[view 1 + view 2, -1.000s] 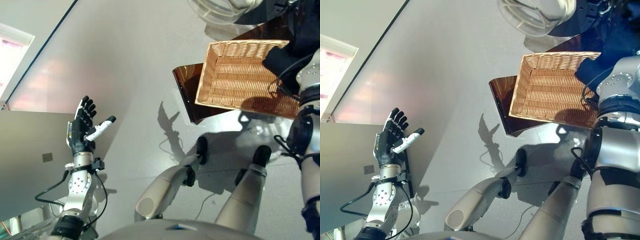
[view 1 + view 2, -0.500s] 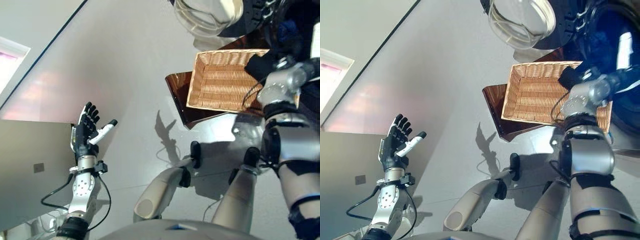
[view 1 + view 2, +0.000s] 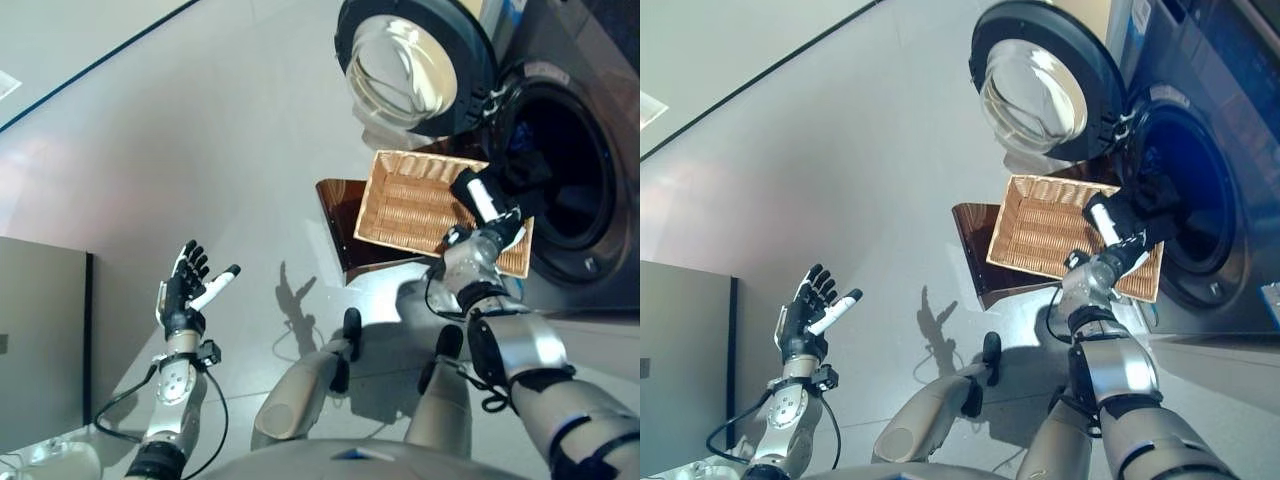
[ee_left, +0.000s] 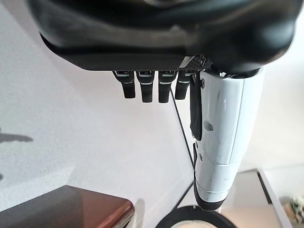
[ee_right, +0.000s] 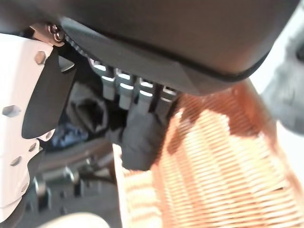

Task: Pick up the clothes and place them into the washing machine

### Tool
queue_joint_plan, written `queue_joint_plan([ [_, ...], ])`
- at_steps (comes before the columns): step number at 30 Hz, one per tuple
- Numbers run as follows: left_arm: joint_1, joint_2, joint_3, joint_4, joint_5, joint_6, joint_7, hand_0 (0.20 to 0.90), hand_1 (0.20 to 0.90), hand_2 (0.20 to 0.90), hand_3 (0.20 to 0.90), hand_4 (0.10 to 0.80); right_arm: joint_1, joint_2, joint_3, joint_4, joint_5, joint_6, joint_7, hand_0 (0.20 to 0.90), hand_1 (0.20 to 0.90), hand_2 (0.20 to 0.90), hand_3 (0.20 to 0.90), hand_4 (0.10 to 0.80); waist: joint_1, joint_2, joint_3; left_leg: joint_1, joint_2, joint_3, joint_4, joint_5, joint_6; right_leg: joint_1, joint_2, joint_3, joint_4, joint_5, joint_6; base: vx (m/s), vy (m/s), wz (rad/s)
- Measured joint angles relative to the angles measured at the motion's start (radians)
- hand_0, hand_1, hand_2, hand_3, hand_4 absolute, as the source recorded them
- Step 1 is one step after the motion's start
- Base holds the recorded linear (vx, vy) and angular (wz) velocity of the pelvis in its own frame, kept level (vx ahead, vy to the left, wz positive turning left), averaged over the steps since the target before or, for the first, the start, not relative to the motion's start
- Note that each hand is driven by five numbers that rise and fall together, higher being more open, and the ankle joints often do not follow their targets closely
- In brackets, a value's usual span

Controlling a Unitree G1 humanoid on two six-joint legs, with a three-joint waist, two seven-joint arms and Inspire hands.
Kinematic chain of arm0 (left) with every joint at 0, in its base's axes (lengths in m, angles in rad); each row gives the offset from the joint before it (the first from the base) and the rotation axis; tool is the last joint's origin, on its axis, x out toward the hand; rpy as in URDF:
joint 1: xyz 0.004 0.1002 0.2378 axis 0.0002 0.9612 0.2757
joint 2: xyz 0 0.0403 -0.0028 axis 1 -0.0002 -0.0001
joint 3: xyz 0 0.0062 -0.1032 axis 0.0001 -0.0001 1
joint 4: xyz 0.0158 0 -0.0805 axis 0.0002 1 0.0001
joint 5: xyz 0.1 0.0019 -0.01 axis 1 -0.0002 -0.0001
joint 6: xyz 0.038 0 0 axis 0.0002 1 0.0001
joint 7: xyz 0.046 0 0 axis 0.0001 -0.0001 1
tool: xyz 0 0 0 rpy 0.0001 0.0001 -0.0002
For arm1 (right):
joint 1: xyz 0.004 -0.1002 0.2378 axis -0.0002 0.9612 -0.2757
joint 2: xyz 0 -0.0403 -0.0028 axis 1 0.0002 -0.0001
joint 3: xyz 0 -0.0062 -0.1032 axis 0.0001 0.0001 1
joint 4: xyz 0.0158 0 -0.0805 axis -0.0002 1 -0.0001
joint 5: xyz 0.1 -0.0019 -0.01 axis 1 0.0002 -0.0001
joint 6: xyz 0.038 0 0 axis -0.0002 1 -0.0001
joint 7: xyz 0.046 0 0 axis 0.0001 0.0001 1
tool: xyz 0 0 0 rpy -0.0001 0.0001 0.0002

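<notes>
**Mia:** What do you see from the left eye?

**Ben:** A big dark washing machine (image 3: 580,170) stands at the far right. Its round door (image 3: 415,65) is swung wide open. A woven basket (image 3: 415,205) sits on a brown stand (image 3: 345,225) just in front of the drum hole. The right hand (image 3: 487,205) is up at the far corner of the basket, right by the hole. Something dark, the clothes (image 3: 520,170), bunches at that hand, at the mouth of the drum.

**Mia:** And the left hand?

**Ben:** The left hand (image 3: 188,290) is way off at the other side, over the grey floor (image 3: 200,130). Its fingers are spread out and it holds nothing.

**Mia:** What about the right eye?

**Ben:** Same things. The basket looks empty inside except for dark cloth at the end by the drum. The dark clothes sit between the hand with its white thumb and the drum.

**Mia:** Now the left wrist view.

**Ben:** The fingers hang straight in a row beside the white thumb. Nothing is in them. A bit of the brown stand shows below.

**Mia:** And the right wrist view?

**Ben:** Past the fingers (image 5: 124,90) there is dark cloth, beside the basket rim. The fingers reach down to the cloth. They are spread open and do not grip it.
</notes>
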Motion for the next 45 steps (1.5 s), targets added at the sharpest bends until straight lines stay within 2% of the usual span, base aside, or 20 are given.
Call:
queue_joint_plan([
  [4, -0.022, -0.01, 0.03, 0.129, 0.017, 0.007, 0.018, 0.9, 0.9, 0.9, 0.9, 0.8, 0.147, 0.035, 0.106, -0.082, -0.249, 0.045, 0.002, 0.9, 0.9, 0.9, 0.9, 0.8, -0.007, -0.058, -0.002, 0.078, 0.013, -0.006, -0.025, -0.005, -0.007, 0.1, 0.017, -0.017, -0.059, 0.015, -0.004, 0.097, -0.027, -0.04],
  [7, -0.03, 0.004, 0.023, 0.282, 0.117, 0.031, 0.054, 0.9, 0.9, 0.9, 0.9, 0.8, 0.272, 0.069, 0.153, -0.149, -0.43, 0.067, 0.003, 0.9, 0.9, 0.9, 0.9, 0.8, -0.04, -0.11, -0.018, 0.124, 0.023, -0.006, -0.055, -0.006, -0.009, 0.162, 0.029, -0.036, -0.119, 0.031, -0.006, 0.125, -0.017, -0.04],
  [9, -0.115, -0.001, -0.002, 0.539, 0.208, 0.032, 0.063, 0.9, 0.9, 0.9, 0.9, 0.8, 0.377, 0.082, 0.108, -0.158, -0.503, 0.064, 0.024, 0.9, 0.9, 0.9, 0.9, 0.8, -0.064, -0.125, -0.022, 0.186, 0.027, -0.006, -0.088, -0.004, -0.013, 0.24, 0.038, -0.043, -0.173, 0.044, -0.001, 0.118, 0.004, 0.0],
  [10, -0.102, 0.002, -0.003, 0.594, 0.225, 0.081, 0.075, 0.9, 0.9, 0.9, 0.9, 0.8, 0.422, 0.106, 0.11, -0.141, -0.515, 0.085, 0.024, 0.9, 0.9, 0.9, 0.9, 0.8, -0.069, -0.148, -0.043, 0.212, 0.027, -0.002, -0.106, -0.007, -0.012, 0.256, 0.037, -0.042, -0.19, 0.044, 0.002, 0.105, 0.032, -0.22],
  [11, -0.085, 0.001, -0.007, 0.617, 0.241, 0.087, 0.082, 0.9, 0.9, 0.9, 0.9, 0.8, 0.466, 0.114, 0.09, -0.121, -0.525, 0.088, 0.029, 0.9, 0.9, 0.9, 0.9, 0.8, -0.095, -0.169, -0.056, 0.217, 0.028, 0.007, -0.114, -0.012, -0.011, 0.258, 0.036, -0.04, -0.206, 0.043, 0.007, 0.139, 0.045, -0.19],
  [13, -0.096, -0.011, -0.029, 0.714, 0.297, 0.103, 0.084, 0.9, 0.9, 0.9, 0.9, 0.8, 0.555, 0.119, 0.019, -0.111, -0.543, 0.081, 0.048, 0.9, 0.9, 0.9, 0.9, 0.8, -0.108, -0.176, -0.066, 0.247, 0.022, 0.008, -0.13, -0.007, -0.009, 0.312, 0.036, -0.049, -0.25, 0.072, 0.01, 0.082, 0.033, 0.06],
  [17, -0.049, -0.035, -0.035, 0.811, 0.379, 0.131, 0.082, 0.9, 0.9, 0.9, 0.9, 0.8, 0.761, 0.151, -0.146, 0.011, -0.474, 0.076, 0.115, 0.9, 0.9, 0.9, 0.9, 0.8, -0.149, -0.193, -0.125, 0.346, 0.019, 0.024, -0.172, -0.026, -0.003, 0.4, 0.036, -0.05, -0.293, 0.071, 0.017, 0.092, 0.033, -0.18],
  [22, -0.013, -0.047, -0.046, 0.827, 0.417, 0.153, 0.075, 0.9, 0.9, 0.9, 0.9, 0.8, 0.934, 0.157, -0.175, 0.066, -0.392, 0.088, 0.157, 0.9, 0.9, 0.9, 0.9, 0.8, -0.189, -0.194, -0.22, 0.419, 0.024, 0.041, -0.216, -0.025, -0.004, 0.445, 0.047, -0.034, -0.308, 0.067, 0.018, 0.061, 0.014, -0.15],
  [25, -0.01, -0.052, -0.069, 0.824, 0.421, 0.152, 0.051, 0.9, 0.9, 0.9, 0.9, 0.8, 0.958, 0.156, -0.129, 0.076, -0.406, 0.092, 0.195, 0.9, 0.9, 0.9, 0.9, 0.8, -0.2, -0.2, -0.234, 0.458, 0.026, 0.067, -0.221, -0.039, 0.005, 0.463, 0.041, -0.031, -0.304, 0.06, 0.028, 0.028, 0.005, -0.32],
  [29, -0.014, -0.053, -0.072, 0.82, 0.426, 0.152, 0.015, 0.9, 0.9, 0.9, 0.9, 0.8, 0.946, 0.155, -0.099, 0.078, -0.446, 0.111, 0.236, 0.9, 0.9, 0.9, 0.9, 0.8, -0.2, -0.205, -0.253, 0.469, 0.022, 0.067, -0.221, -0.041, 0.006, 0.461, 0.033, -0.031, -0.276, 0.059, 0.028, -0.011, 0.033, -0.12],
  [32, -0.022, -0.042, -0.071, 0.822, 0.424, 0.156, 0.003, 0.9, 0.9, 0.9, 0.9, 0.8, 0.934, 0.152, -0.093, 0.078, -0.464, 0.111, 0.237, 0.9, 0.9, 0.9, 0.9, 0.8, -0.201, -0.224, -0.239, 0.464, 0.005, 0.062, -0.169, -0.052, 0.02, 0.439, 0.014, -0.029, -0.186, 0.009, 0.039, -0.098, 0.037, 0.13],
  [34, -0.022, -0.033, -0.072, 0.825, 0.424, 0.162, 0.003, 0.9, 0.9, 0.9, 0.9, 0.8, 0.91, 0.151, -0.072, 0.078, -0.468, 0.111, 0.238, 0.9, 0.9, 0.9, 0.9, 0.8, -0.203, -0.23, -0.214, 0.453, 0.005, 0.046, -0.129, -0.063, 0.028, 0.423, 0.022, 0.032, -0.104, -0.048, 0.067, 0.044, -0.068, 0.13],
  [35, -0.027, -0.024, -0.073, 0.826, 0.425, 0.168, 0.002, 0.9, 0.9, 0.9, 0.9, 0.8, 0.896, 0.155, -0.055, 0.078, -0.476, 0.112, 0.239, 0.9, 0.9, 0.9, 0.9, 0.8, -0.207, -0.24, -0.197, 0.451, 0.004, 0.03, -0.12, -0.064, 0.028, 0.41, 0.033, 0.052, -0.06, -0.068, 0.067, 0.091, -0.1, 0.26],
  [37, -0.032, -0.012, -0.071, 0.828, 0.424, 0.171, 0.004, 0.9, 0.9, 0.9, 0.9, 0.8, 0.871, 0.161, -0.05, 0.072, -0.499, 0.119, 0.237, 0.9, 0.9, 0.9, 0.9, 0.8, -0.205, -0.259, -0.185, 0.426, 0.003, 0.023, -0.121, -0.064, 0.027, 0.378, 0.035, 0.044, -0.036, -0.091, 0.023, 0.131, -0.168, 0.31],
  [39, -0.037, -0.017, -0.063, 0.83, 0.416, 0.174, 0.004, 0.9, 0.9, 0.9, 0.9, 0.8, 0.851, 0.161, -0.058, 0.058, -0.512, 0.124, 0.229, 0.9, 0.9, 0.9, 0.9, 0.8, -0.204, -0.264, -0.163, 0.41, 0.012, 0.008, -0.124, -0.066, 0.009, 0.371, 0.033, 0.015, -0.068, -0.072, 0.021, 0.265, -0.303, 0.25],
  [40, -0.035, -0.023, -0.062, 0.83, 0.405, 0.176, 0.01, 0.9, 0.9, 0.9, 0.9, 0.8, 0.835, 0.156, -0.059, 0.048, -0.526, 0.13, 0.227, 0.9, 0.9, 0.9, 0.9, 0.8, -0.202, -0.235, -0.153, 0.397, 0.024, 0.001, -0.132, -0.068, -0.001, 0.379, 0.034, -0.011, -0.094, -0.062, 0.027, 0.31, -0.393, 0.16],
  [41, -0.034, -0.027, -0.06, 0.83, 0.389, 0.175, 0.015, 0.9, 0.9, 0.9, 0.9, 0.8, 0.823, 0.155, -0.055, 0.033, -0.551, 0.134, 0.219, 0.9, 0.9, 0.9, 0.9, 0.8, -0.203, -0.241, -0.153, 0.394, 0.026, 0.0, -0.153, -0.074, -0.025, 0.388, 0.037, -0.017, -0.132, -0.035, 0.025, 0.219, -0.29, 0.15],
  [43, -0.035, -0.033, -0.057, 0.831, 0.362, 0.176, 0.019, 0.9, 0.9, 0.9, 0.9, 0.8, 0.799, 0.148, -0.036, 0.033, -0.579, 0.146, 0.217, 0.9, 0.9, 0.9, 0.9, 0.8, -0.206, -0.229, -0.135, 0.394, 0.032, -0.009, -0.164, -0.071, -0.036, 0.397, 0.057, 0.013, -0.136, -0.013, 0.024, 0.248, -0.416, 0.3],
  [44, -0.035, -0.04, -0.043, 0.832, 0.338, 0.175, 0.026, 0.9, 0.9, 0.9, 0.9, 0.8, 0.797, 0.148, -0.025, 0.038, -0.601, 0.158, 0.217, 0.9, 0.9, 0.9, 0.9, 0.8, -0.199, -0.228, -0.143, 0.377, 0.041, -0.011, -0.16, -0.07, -0.039, 0.392, 0.083, 0.037, -0.107, -0.039, -0.008, 0.294, -0.534, 0.58],
  [45, -0.037, -0.041, -0.033, 0.83, 0.318, 0.173, 0.036, 0.9, 0.9, 0.9, 0.9, 0.8, 0.805, 0.156, -0.009, 0.038, -0.613, 0.162, 0.219, 0.9, 0.9, 0.9, 0.9, 0.8, -0.202, -0.239, -0.16, 0.377, 0.042, -0.025, -0.176, -0.104, -0.091, 0.395, 0.099, 0.045, -0.097, -0.052, -0.023, 0.178, -0.41, 0.81],
])
